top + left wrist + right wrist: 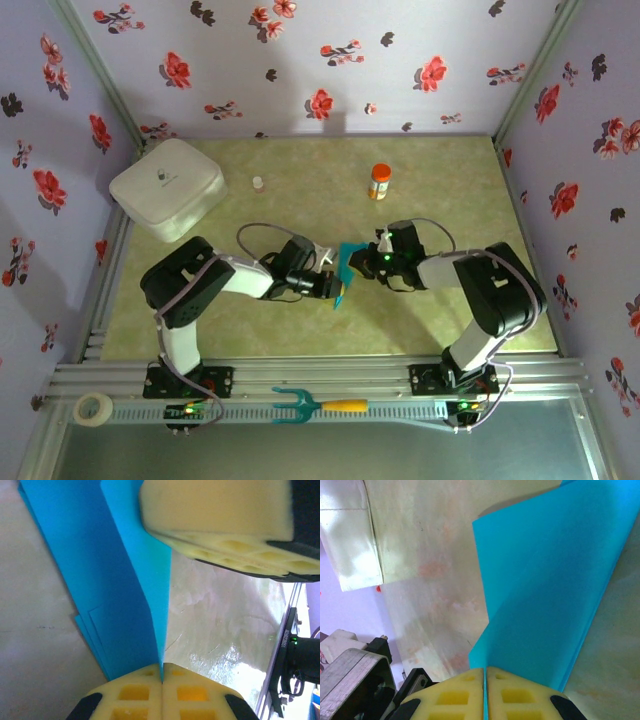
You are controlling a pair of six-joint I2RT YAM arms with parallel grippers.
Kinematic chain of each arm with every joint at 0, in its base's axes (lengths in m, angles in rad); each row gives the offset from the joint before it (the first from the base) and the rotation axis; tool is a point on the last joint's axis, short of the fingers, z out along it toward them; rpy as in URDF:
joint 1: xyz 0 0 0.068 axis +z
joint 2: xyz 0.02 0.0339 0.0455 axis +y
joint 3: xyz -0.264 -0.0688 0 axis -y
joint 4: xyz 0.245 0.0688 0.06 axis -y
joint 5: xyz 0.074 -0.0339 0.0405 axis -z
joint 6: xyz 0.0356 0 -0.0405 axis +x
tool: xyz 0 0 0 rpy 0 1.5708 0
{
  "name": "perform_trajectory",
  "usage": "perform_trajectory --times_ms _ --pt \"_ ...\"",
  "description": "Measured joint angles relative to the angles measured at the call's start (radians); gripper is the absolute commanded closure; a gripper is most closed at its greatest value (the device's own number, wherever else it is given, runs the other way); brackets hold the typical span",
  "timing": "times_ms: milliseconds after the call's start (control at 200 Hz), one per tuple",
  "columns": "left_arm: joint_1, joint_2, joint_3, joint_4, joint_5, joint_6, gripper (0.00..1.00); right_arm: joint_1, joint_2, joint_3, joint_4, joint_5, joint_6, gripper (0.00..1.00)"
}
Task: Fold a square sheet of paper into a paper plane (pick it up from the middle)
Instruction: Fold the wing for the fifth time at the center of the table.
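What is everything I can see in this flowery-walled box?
paper: one, teal-blue, folded, mid-table, held by the left gripper
box: one, white, rounded, far left of the table
bottle: one, white and orange with an orange-red cap, far middle
vial: one, pale, right of the box; too small to tell more
pronged tool: one, teal with a yellow handle, near edge, middle
tape roll: one, whitish, near left corner
table: one, mottled green
left gripper: one, yellow pads, shut on the paper
right gripper: one, yellow pads, slightly open around the paper
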Motion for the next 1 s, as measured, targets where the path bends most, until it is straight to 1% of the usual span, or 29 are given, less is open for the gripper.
perform_trajectory --times_ms 355,645,1000 --pt "0.014 0.011 0.014 -0.017 0.032 -0.024 1.0 0.0 0.021 0.002 0.018 -0.006 0.0 0.89" --pt "0.019 0.014 0.016 -0.017 0.041 -0.036 1.0 0.009 -0.063 -0.036 0.01 -0.026 -0.005 0.93" --pt "0.02 0.014 0.015 -0.013 0.041 -0.054 1.0 0.014 -0.028 -0.019 -0.034 -0.017 -0.035 0.94"
